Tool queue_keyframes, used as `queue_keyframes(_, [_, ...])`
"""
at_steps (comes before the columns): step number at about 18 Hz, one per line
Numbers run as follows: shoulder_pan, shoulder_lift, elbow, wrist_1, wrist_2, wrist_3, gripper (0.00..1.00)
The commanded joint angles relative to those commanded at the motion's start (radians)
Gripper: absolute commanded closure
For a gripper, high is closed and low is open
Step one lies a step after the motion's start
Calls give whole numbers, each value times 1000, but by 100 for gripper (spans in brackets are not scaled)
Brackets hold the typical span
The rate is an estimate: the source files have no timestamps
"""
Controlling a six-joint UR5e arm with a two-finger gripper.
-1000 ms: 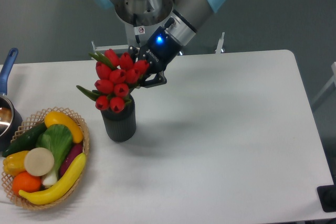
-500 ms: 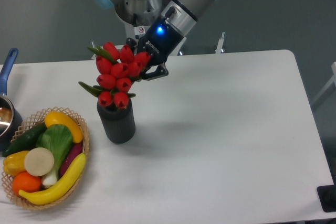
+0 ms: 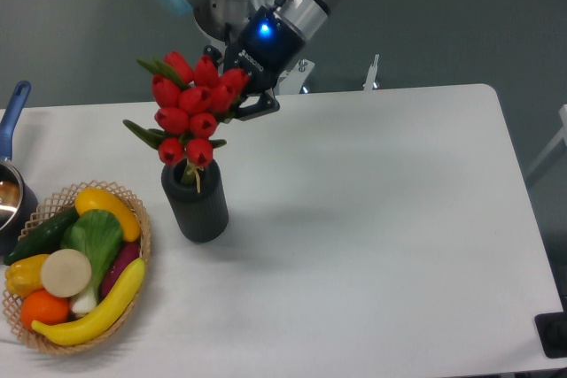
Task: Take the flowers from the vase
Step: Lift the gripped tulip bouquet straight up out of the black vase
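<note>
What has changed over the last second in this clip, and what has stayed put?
The gripper, shut on the flowers, has risen and drawn the bunch upward; pale stems now show above the mouth of the vase, though their lower ends remain inside. The jaws kept their hold throughout. The vase, the wicker basket of produce and the blue-handled pot stayed where they were.

Red tulip flowers point(image 3: 190, 112) with green leaves | dark grey matte vase point(image 3: 196, 205) | black end effector point(image 3: 241, 99) lit by a blue light | white worktop point(image 3: 381, 219) | tan wicker basket point(image 3: 142, 241) of yellow, green, orange, purple and cream produce | blue-handled pot point(image 3: 12, 112)
</note>
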Motion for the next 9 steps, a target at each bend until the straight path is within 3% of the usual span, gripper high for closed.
queue_keyframes(9, [5, 12, 54, 0, 0, -71, 80])
